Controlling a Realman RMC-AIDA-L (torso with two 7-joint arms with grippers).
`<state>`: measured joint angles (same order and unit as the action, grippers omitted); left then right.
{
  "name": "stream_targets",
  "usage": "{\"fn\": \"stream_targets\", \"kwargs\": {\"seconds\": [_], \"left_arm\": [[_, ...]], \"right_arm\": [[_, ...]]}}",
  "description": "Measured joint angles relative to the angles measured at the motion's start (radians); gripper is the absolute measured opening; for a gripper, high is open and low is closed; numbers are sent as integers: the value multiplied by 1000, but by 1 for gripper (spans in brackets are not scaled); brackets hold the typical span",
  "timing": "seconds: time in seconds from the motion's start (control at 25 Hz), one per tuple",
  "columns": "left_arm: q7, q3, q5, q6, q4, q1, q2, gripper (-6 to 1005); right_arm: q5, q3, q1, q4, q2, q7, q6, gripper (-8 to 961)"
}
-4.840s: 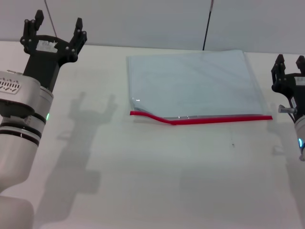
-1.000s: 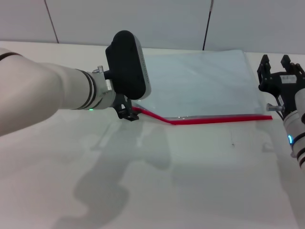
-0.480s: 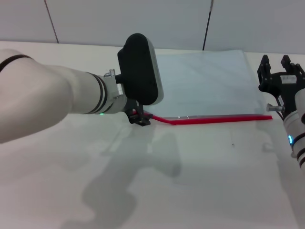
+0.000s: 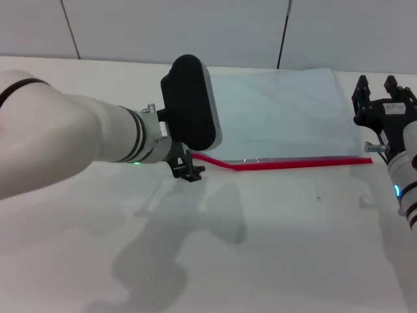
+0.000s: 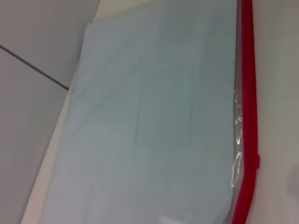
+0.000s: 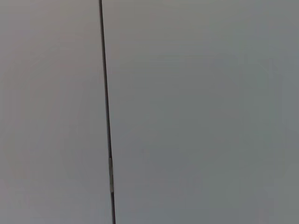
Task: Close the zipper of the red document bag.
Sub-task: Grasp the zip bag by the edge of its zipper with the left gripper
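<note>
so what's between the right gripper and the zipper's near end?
Head view: nothing. The right gripper hangs above the zipper end, by the red document bag edge.

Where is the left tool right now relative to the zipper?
In the head view, the left tool is low over the table at the zipper's left end, at the red document bag's near-left corner.

Bright even light w/ soft arm shadow on table [image 4: 78, 261].
</note>
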<state>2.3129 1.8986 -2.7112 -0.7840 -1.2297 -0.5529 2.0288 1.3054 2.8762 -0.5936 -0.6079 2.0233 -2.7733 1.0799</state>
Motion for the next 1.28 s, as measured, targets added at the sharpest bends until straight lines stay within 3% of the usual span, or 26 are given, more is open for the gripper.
{"fn": "stream_targets", "kwargs": {"seconds": [1.28], "left_arm": [[-11,-2,1,193,160,-47,-2,889]], "right_arm": [[0,0,-12,-3,1,0,-1,442]]}}
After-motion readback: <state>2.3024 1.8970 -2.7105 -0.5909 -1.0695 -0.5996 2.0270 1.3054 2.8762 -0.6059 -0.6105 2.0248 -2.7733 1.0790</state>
